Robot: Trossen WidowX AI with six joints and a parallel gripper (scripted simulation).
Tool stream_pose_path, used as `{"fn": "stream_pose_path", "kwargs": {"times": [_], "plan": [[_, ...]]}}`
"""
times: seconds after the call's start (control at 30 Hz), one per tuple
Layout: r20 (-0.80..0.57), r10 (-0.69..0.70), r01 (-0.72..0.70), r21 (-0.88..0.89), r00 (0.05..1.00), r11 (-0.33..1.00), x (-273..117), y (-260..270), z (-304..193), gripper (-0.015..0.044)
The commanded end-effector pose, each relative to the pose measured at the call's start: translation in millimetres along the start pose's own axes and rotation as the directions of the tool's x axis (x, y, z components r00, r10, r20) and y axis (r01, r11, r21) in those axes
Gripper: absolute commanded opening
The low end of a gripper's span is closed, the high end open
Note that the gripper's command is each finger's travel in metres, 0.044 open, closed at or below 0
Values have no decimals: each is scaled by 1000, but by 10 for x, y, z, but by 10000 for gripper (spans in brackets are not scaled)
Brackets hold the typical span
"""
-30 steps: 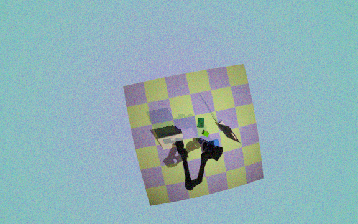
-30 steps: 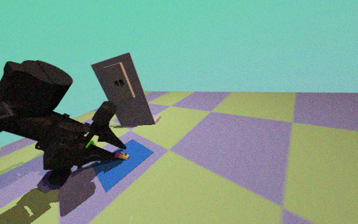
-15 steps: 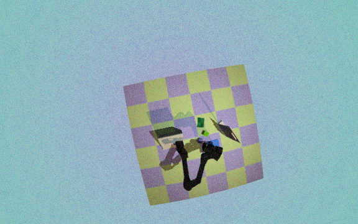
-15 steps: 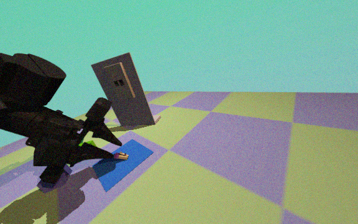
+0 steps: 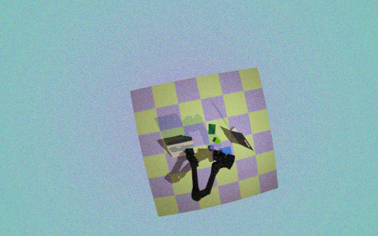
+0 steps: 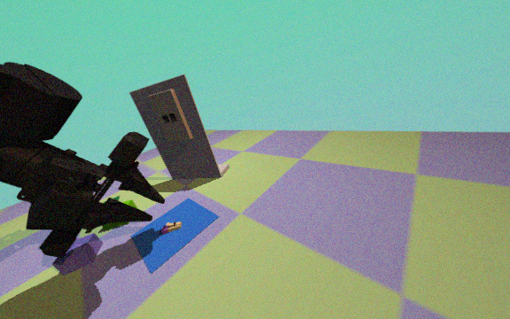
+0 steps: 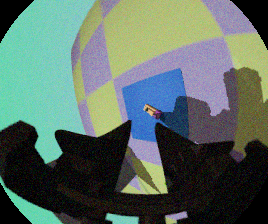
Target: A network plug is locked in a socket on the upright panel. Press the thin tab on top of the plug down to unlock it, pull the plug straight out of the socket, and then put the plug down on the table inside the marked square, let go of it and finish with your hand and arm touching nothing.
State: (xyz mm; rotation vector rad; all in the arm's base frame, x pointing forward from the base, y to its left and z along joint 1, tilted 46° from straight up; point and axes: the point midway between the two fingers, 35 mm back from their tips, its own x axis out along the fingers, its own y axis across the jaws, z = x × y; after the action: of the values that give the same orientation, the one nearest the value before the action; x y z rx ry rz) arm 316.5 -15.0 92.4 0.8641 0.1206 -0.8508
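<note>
From my seat, the plug [image 6: 172, 227] [image 7: 152, 110] lies on the blue square [image 5: 226, 151] [image 6: 193, 214] [image 7: 167, 85], within its edges. The hand [image 5: 214, 157] [image 6: 158, 210] [image 7: 143, 124] is partly spread, with nothing between its fingertips. In the exterior view it comes in from the left, and the plug sits just beyond the tips, to their right and lower. The plug's long axis slants across the hand's line in the wrist view, its purple end toward the right-hand finger there and its pale end away. I can't find it in the top view. The upright panel [image 5: 240, 138] [image 6: 193, 151] stands well apart from it.

I judge the release done, so I'd back straight out leftward and up, away from the plug; a sideways swing could let a tip nudge it.
</note>
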Motion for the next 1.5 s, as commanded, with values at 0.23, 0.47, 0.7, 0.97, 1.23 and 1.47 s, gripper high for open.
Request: {"fn": "stream_pose_path", "kwargs": {"times": [0.23, 0.47, 0.7, 0.97, 1.23, 1.47], "plan": [[0, -5, 5, 9, 1000, 1000, -92, 84, -15, 156], [-2, -8, 8, 10, 1000, 1000, -158, 131, -28, 156], [-3, -10, 10, 10, 1000, 1000, -228, 178, -36, 156], [-4, -11, 11, 10, 1000, 1000, -311, 230, -40, 156], [-3, -10, 10, 10, 1000, 1000, -398, 281, -38, 156], [-2, -8, 8, 9, 1000, 1000, -478, 325, -30, 156]]}}
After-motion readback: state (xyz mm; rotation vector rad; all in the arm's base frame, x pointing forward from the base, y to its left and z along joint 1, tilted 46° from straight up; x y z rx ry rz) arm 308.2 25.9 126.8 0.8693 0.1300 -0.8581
